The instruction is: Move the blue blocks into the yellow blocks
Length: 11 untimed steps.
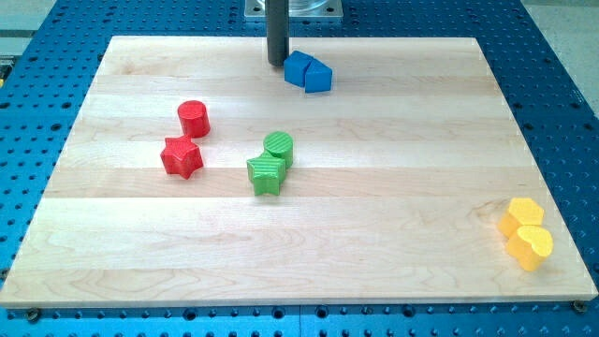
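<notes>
Two blue blocks touch each other near the board's top middle: a blue cube-like block (298, 68) on the left and a blue wedge-like block (318, 76) on the right. My tip (277, 63) stands just left of the left blue block, touching or nearly touching it. Two yellow blocks sit together at the view's bottom right: a yellow hexagon (520, 215) above a yellow heart-shaped block (531, 247). The blue pair is far from the yellow pair.
A red cylinder (194, 118) and a red star (182, 156) sit at the left middle. A green cylinder (279, 148) and a green star (266, 174) touch near the centre. The wooden board (393, 187) lies on a blue perforated table.
</notes>
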Each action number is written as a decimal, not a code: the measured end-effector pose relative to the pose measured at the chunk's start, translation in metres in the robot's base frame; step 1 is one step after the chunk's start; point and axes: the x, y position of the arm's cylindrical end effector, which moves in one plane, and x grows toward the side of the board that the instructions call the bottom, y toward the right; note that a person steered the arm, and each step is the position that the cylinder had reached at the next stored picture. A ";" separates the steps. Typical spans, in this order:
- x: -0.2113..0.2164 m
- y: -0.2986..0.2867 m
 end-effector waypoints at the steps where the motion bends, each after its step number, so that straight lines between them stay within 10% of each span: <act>1: 0.007 0.016; 5: -0.005 0.175; 9: -0.030 0.115; 11: 0.055 0.115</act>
